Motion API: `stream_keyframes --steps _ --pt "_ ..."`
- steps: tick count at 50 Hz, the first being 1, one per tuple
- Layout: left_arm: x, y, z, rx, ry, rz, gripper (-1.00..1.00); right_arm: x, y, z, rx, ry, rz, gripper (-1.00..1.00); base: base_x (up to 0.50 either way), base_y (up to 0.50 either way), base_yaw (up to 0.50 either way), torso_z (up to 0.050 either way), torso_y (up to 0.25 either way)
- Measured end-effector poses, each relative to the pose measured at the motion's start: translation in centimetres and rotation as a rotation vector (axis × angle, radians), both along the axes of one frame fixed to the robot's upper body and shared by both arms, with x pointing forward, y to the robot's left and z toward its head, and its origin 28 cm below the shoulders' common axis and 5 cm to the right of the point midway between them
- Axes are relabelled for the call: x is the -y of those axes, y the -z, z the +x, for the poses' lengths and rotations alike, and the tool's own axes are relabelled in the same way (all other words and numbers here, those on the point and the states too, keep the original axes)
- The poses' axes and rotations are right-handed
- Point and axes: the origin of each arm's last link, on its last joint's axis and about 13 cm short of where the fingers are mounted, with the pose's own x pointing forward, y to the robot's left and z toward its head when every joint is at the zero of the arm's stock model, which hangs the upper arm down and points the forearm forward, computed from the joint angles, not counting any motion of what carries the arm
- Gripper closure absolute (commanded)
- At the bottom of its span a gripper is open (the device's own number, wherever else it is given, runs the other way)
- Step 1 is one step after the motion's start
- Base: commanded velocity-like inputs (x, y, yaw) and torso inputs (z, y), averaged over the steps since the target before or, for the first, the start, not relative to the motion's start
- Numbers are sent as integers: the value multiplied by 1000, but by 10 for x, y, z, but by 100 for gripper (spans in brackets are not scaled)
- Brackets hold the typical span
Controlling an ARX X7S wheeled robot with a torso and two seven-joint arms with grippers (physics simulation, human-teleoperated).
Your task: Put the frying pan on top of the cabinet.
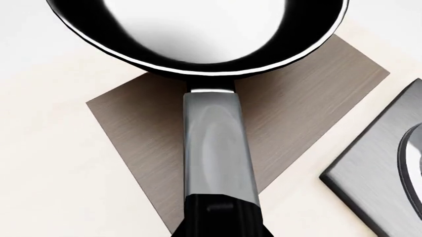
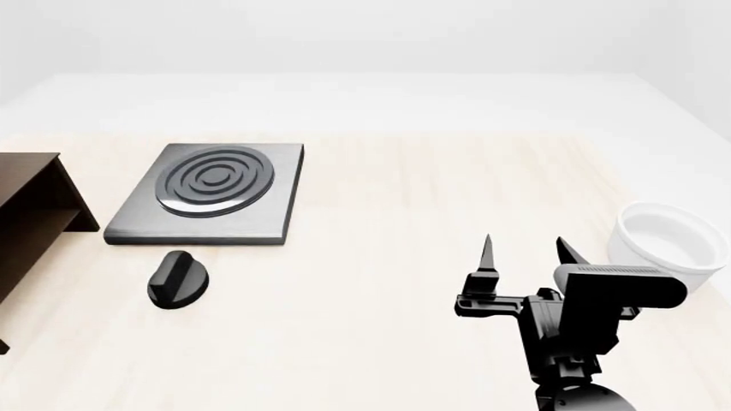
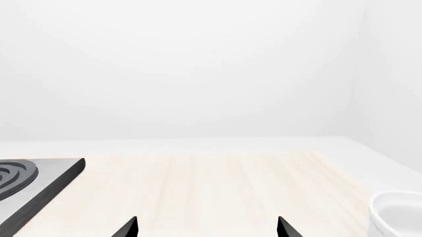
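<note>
Currently the frying pan (image 1: 197, 34) hangs above the brown top of the cabinet (image 1: 297, 108), its long handle running back to the left tool, whose dark tips pinch the handle's end. Beside the cabinet on the pale surface (image 2: 400, 223) lie the grey hob (image 2: 211, 193) and a black knob (image 2: 180, 280). Well apart, the right tool (image 2: 525, 248) hovers spread near the white bowl (image 2: 674, 240).
</note>
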Motion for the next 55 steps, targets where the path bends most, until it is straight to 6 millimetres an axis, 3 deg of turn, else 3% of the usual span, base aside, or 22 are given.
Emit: stream_keyframes --steps 20,50,51,55 --pt "33 7 -20 38 120 -14 100 -1 1 0 -3 -6 3 -100 0 0 0 1 2" --pt "33 19 -17 38 106 -40 100 -1 5 -2 -12 -7 8 -100 1 0 0 0 1" --pt "33 18 -17 38 106 -41 -100 -1 5 -2 -13 -7 8 -100 0 3 0 0 0" --pt "31 16 -16 49 94 -44 -100 -1 5 -2 -13 -7 9 -100 0 0 0 0 0"
